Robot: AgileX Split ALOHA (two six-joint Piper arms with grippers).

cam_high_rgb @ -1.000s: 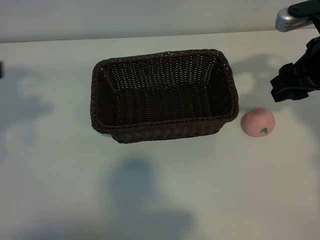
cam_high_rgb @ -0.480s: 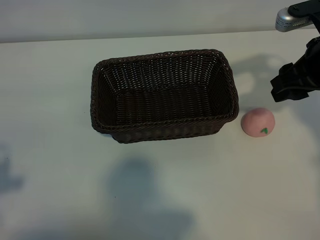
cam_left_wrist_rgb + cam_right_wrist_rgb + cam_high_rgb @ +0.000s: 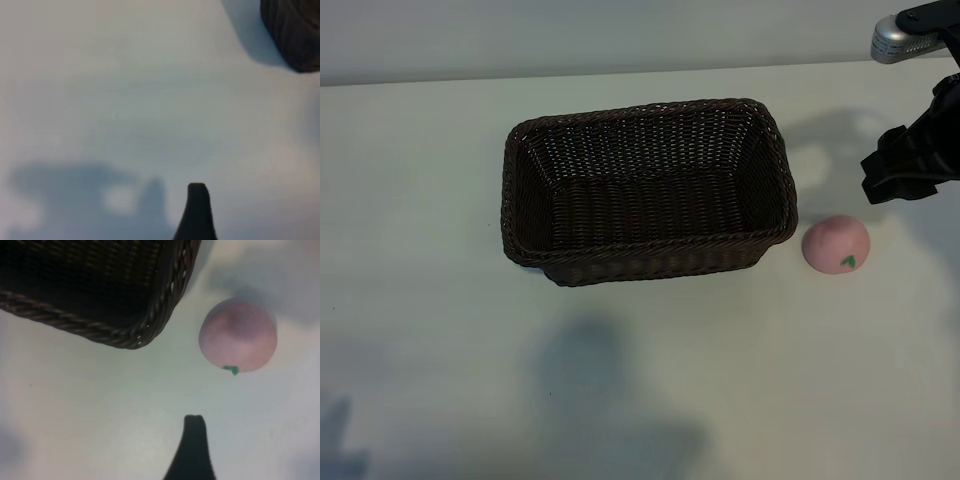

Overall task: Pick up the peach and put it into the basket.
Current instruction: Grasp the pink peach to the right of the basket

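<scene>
Exterior view: bare white table (image 3: 440, 330); empty dark wicker basket (image 3: 645, 190) mid-table; right gripper (image 3: 910, 165) poised above the table's right edge, jaws closed, gripping nothing. Pink peach (image 3: 836, 244) resting just beside basket's right end, untouched. Nothing done yet: grasp, lift, drop all remaining. Left gripper (image 3: 197, 212) off toward the left, closed, idle.

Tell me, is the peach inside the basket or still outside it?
Outside. The peach sits on the table just beside the basket, which holds nothing.
</scene>
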